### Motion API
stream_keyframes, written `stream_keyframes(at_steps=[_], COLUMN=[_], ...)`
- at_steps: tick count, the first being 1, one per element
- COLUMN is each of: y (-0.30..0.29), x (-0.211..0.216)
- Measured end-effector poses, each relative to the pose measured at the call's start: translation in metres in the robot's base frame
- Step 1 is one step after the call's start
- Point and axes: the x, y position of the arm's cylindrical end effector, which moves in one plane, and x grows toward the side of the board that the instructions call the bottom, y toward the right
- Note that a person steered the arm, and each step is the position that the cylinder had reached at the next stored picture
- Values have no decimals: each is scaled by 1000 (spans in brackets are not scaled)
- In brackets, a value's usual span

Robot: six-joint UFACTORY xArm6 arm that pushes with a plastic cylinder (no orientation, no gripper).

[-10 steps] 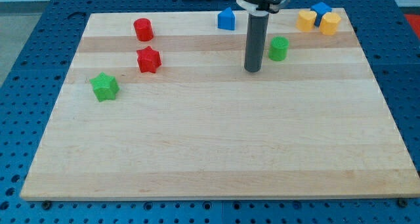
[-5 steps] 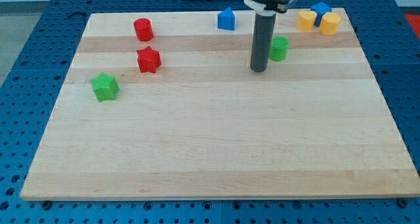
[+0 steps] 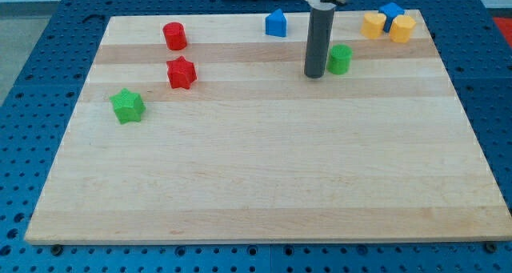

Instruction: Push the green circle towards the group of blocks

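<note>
The green circle (image 3: 340,58) stands on the wooden board (image 3: 264,169) near the view's top, right of the middle. My tip (image 3: 314,74) rests on the board just left of it, a small gap apart. A group of blocks sits at the top right corner: two yellow blocks (image 3: 373,24) (image 3: 402,28) and a blue block (image 3: 390,13) behind them. The group lies up and to the right of the green circle.
A blue block (image 3: 276,22) stands at the top edge, left of my rod. A red cylinder (image 3: 174,36), a red star (image 3: 182,72) and a green star (image 3: 127,106) stand on the board's left part.
My tip has moved a little towards the view's top and right, closer to the green circle. No block has moved.
</note>
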Motion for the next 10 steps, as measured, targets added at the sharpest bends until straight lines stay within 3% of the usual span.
stream_keyframes(at_steps=[10], y=[29], x=[-10])
